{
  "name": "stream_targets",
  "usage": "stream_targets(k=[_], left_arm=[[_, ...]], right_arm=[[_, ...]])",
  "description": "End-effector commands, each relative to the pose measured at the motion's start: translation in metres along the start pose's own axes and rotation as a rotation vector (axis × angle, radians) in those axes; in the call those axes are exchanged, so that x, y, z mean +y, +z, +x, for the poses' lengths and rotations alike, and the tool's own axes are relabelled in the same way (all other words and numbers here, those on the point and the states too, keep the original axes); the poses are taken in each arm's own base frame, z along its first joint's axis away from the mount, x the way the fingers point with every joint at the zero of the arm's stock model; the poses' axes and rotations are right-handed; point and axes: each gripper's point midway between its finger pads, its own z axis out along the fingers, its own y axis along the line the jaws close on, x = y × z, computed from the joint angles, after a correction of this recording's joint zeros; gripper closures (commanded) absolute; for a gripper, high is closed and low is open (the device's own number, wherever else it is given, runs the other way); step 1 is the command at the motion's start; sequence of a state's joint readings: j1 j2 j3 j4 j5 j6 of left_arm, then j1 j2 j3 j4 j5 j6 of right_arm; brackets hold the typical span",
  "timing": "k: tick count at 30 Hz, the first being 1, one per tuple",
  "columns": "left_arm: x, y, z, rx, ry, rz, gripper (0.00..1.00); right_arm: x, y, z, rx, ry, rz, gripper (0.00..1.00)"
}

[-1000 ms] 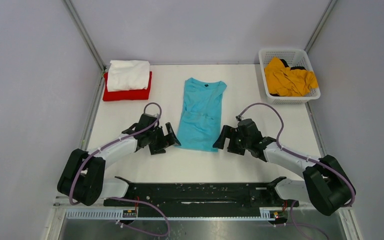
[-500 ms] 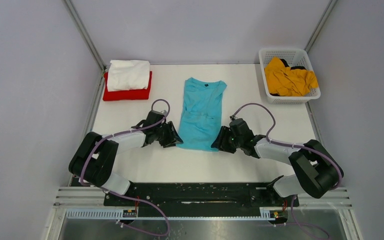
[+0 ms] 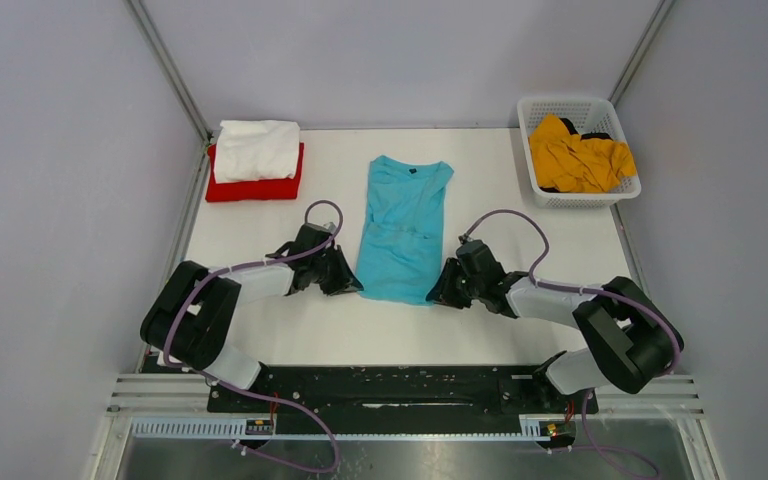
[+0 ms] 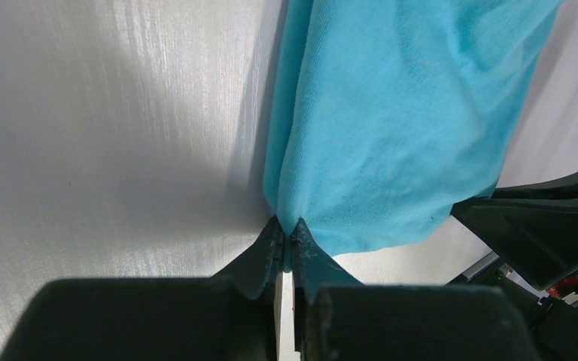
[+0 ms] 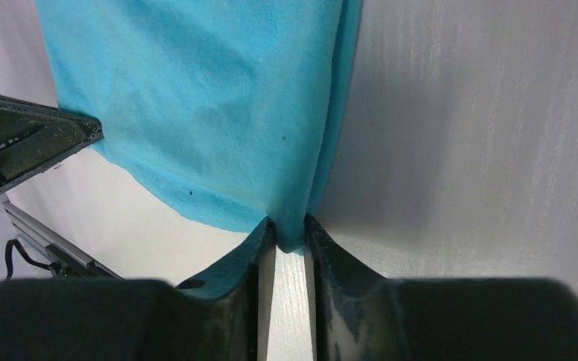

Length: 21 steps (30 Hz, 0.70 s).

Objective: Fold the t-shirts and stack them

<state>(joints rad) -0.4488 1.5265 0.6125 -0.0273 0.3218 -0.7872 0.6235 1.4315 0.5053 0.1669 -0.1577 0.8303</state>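
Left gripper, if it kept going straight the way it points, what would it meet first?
The turquoise t-shirt: the left gripper is shut on its near corner, so it would likely bunch that cloth. The right gripper looks off that line.

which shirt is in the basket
The mustard yellow shirt, crumpled in the white basket; the turquoise shirt lies on the table, the white shirt folded atop the red shirt.

White table (image 3: 240,232), turquoise t-shirt (image 3: 403,230) flat mid-table, folded red t-shirt (image 3: 255,188) far left, lattice basket (image 3: 560,102) far right
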Motion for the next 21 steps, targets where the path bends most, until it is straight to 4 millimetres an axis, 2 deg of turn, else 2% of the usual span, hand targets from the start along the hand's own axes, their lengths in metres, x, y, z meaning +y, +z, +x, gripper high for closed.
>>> stream_targets(k=[1,4,9,13,16,19,21], left_arm=[[0.035,0.0,0.023,0.04,-0.012,-0.128,1.0],[0.032,-0.005,0.028,0.043,-0.015,-0.109,1.0],[0.034,-0.03,0.049,0.041,-0.012,-0.095,1.0],[0.028,-0.065,0.07,0.012,0.011,-0.062,1.0],[0.009,-0.103,0.081,-0.054,0.035,0.028,1.0],[-0.016,-0.139,0.085,-0.13,0.064,0.175,1.0],[-0.034,-0.162,0.082,-0.183,0.091,0.279,1.0]], right_arm=[[-0.037,0.001,0.034,0.088,0.004,0.129,0.76],[-0.036,0.0,0.039,0.105,-0.001,0.118,1.0],[-0.024,-0.021,0.065,0.197,-0.041,0.051,1.0],[-0.008,-0.058,0.099,0.315,-0.063,-0.046,1.0],[0.02,-0.095,0.114,0.389,-0.102,-0.203,1.0],[0.047,-0.134,0.119,0.427,-0.126,-0.359,1.0],[0.058,-0.151,0.12,0.436,-0.135,-0.425,1.0]])
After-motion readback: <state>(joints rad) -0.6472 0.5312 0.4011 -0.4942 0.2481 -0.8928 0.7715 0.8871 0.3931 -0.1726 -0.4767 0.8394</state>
